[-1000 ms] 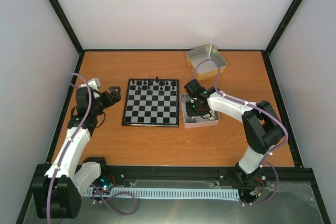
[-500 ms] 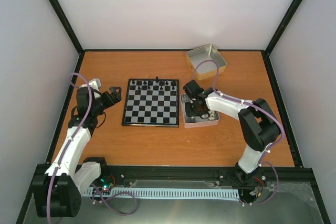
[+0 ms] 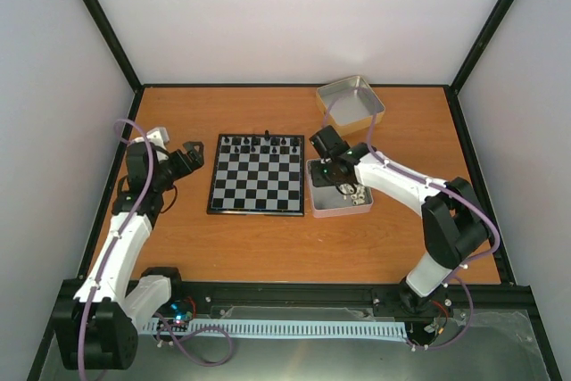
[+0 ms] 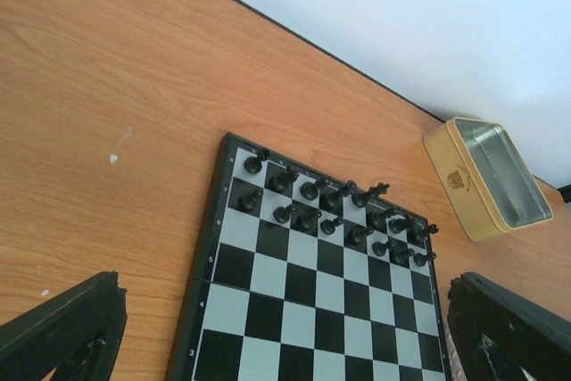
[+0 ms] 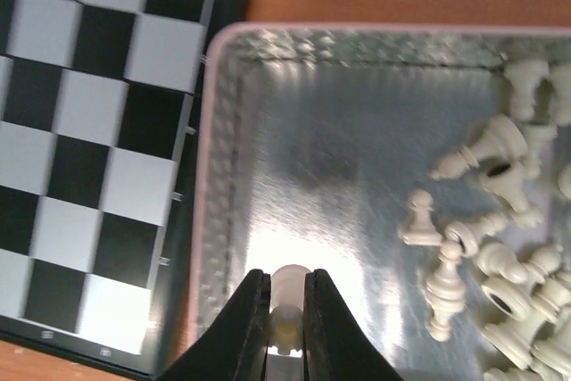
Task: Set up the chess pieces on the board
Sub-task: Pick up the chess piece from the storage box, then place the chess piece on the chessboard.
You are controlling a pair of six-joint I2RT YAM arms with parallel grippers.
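Pinching one cream-white chess piece (image 5: 289, 285), the right claw (image 5: 287, 310) sits at the lower edge of the shallow silver metal tin (image 5: 357, 176), right of the black-and-grey chequered board (image 3: 256, 186). Risk: thin hold on a small rounded piece; it may twist or drop in transit. Left claw (image 3: 187, 158) gapes wide, empty, at frame left. Count: roughly sixteen black pieces (image 4: 332, 195) on the far rows, no white placed; two tins, the gold-sided tin (image 3: 351, 103) farthest.
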